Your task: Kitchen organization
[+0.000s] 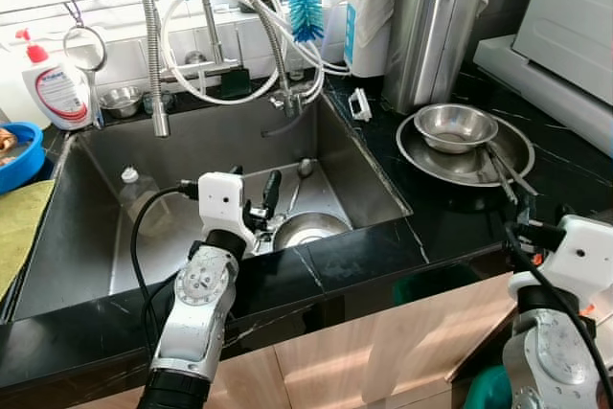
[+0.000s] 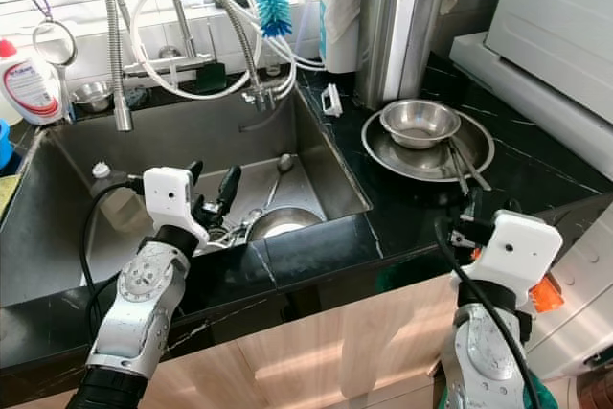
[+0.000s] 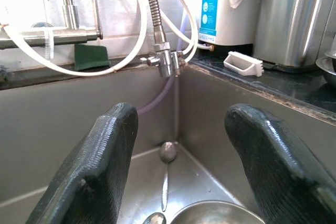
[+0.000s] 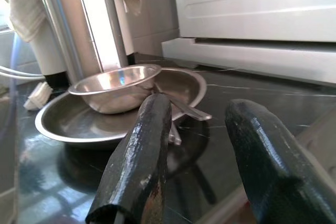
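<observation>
Left gripper (image 1: 261,200): hangs over the near edge of the sink (image 1: 86,237), fingers (image 3: 100,166) spread wide with nothing between them, pointed toward the sink's far right corner.
Right gripper (image 4: 202,156): at the near right, over the front edge of the tabletop (image 1: 450,217), fingers parted and empty, aimed at the plate.
Sink bowl (image 1: 308,229): steel, on the sink floor at the near right, just beyond the left gripper.
Spoon (image 3: 167,153): lies on the sink floor beyond that bowl, toward the far right corner.
Bottle (image 1: 137,196): clear plastic, lying in the left half of the sink.
Plate (image 1: 512,152): wide steel plate on the tabletop right of the sink.
Bowl (image 1: 460,126): small steel bowl sitting in the plate, on its far left part.
Cutlery (image 1: 503,177): a few steel pieces lean over the plate's near right rim; which kind, cannot tell.
Knife block (image 1: 431,31): tall steel holder standing just beyond the plate.
Brush (image 1: 306,7): blue bottle brush hanging over the far right of the sink.
Soap (image 1: 57,88): white bottle with red cap at the far left, beside the faucet (image 1: 153,55).
</observation>
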